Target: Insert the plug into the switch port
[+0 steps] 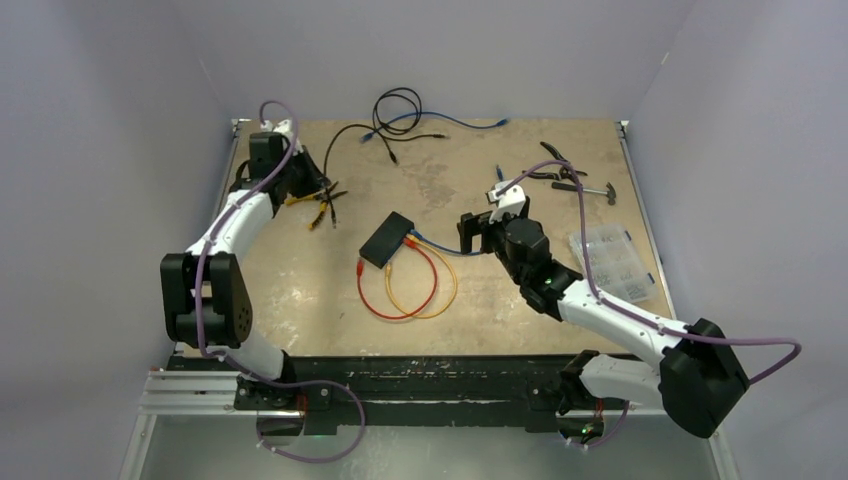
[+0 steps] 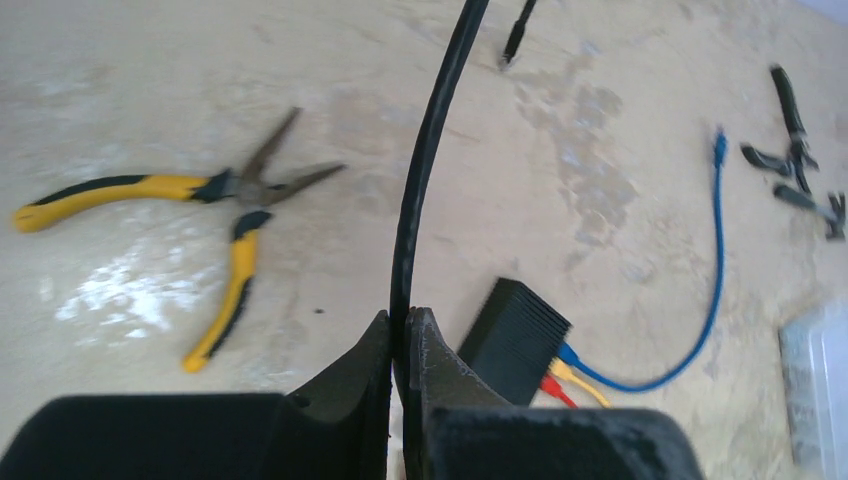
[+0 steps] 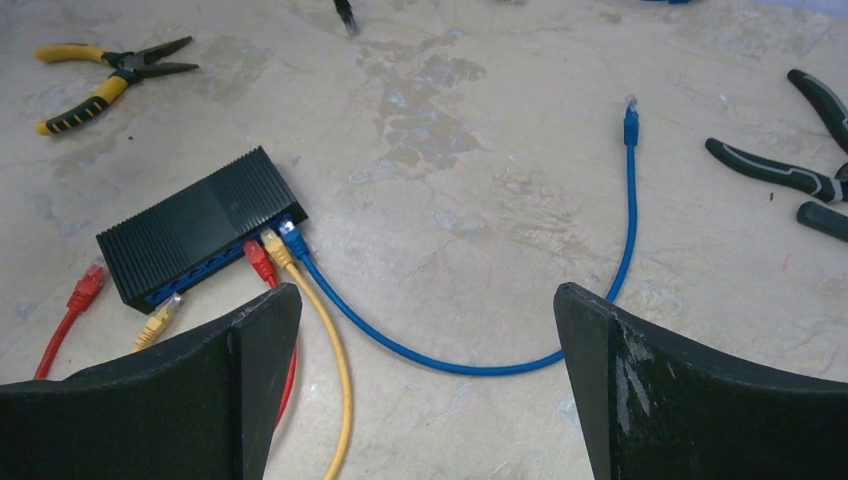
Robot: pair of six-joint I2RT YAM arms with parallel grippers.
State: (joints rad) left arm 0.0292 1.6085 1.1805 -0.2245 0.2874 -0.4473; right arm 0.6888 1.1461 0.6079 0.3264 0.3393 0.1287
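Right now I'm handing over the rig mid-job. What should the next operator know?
Left gripper: shut on the black cable, by the yellow pliers, apart from the switch.
Right gripper: open, empty, near the blue cable.
Done: red plug, yellow plug and the blue cable's plug sit in ports at one end of the row.
Loose red end and loose yellow end lie before the switch.
Left: no black plug is in a port; probably bring it over and insert it.
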